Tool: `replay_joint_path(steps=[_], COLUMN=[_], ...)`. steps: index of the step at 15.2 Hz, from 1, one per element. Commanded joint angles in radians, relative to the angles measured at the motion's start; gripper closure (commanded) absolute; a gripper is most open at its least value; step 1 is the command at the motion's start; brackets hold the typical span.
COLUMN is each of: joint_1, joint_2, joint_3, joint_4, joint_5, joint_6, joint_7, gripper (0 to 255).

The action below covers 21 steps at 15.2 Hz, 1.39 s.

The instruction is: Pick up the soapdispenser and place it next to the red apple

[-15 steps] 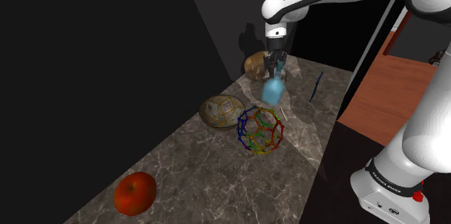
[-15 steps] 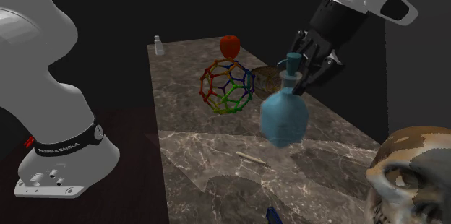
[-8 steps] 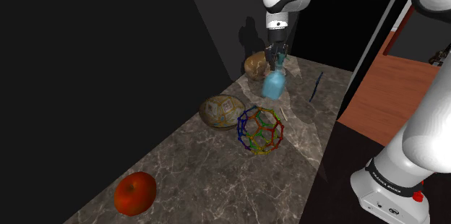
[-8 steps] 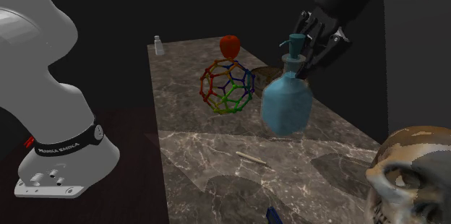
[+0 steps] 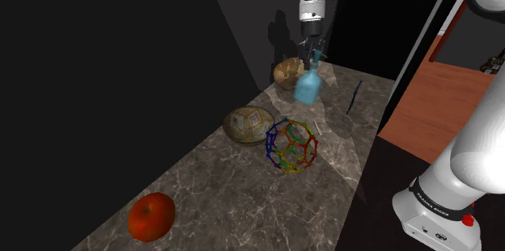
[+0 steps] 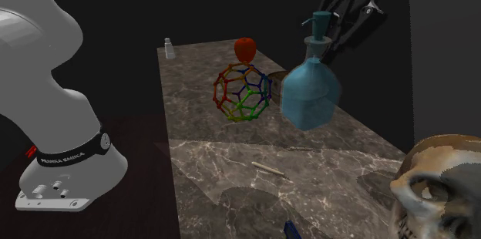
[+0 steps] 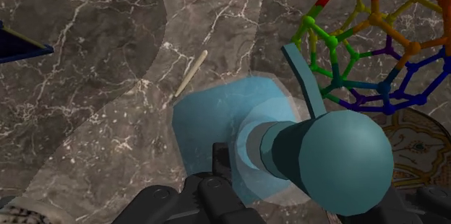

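Note:
The soap dispenser (image 5: 307, 87) is a blue bottle with a teal pump. It hangs slightly tilted above the far end of the marble counter (image 5: 243, 201), off the surface. My gripper (image 5: 311, 53) is shut on its neck just below the pump head. In the second exterior view the dispenser (image 6: 310, 91) hangs from the gripper (image 6: 333, 33). The wrist view looks down past the pump head onto the bottle (image 7: 209, 132), with the gripper (image 7: 289, 190) around the neck. The red apple (image 5: 151, 215) lies at the counter's near end, and is also seen as the apple (image 6: 245, 48).
A rainbow wire polyhedron (image 5: 290, 146) and a patterned bowl (image 5: 248, 124) stand between the dispenser and the apple. A skull (image 5: 287, 73) sits behind the gripper. A thin stick (image 5: 318, 129) and a dark blue pen (image 5: 354, 95) lie nearby. A small white bottle (image 6: 168, 48) stands beside the apple.
The gripper has risen over the last second, carrying the dispenser higher above the counter. The other objects have not moved.

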State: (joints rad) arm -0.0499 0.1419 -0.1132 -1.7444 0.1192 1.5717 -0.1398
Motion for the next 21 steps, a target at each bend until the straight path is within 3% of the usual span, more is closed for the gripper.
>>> replay_joint_path(steps=[1,21], joint_1=[-0.002,-0.009], joint_2=[-0.002,0.022], joint_3=[-0.001,-0.004], joint_4=[0.029,0.33], joint_5=[-0.001,0.005], joint_6=[-0.031,-0.308], joint_7=[0.001,0.025], gripper=[255,255])
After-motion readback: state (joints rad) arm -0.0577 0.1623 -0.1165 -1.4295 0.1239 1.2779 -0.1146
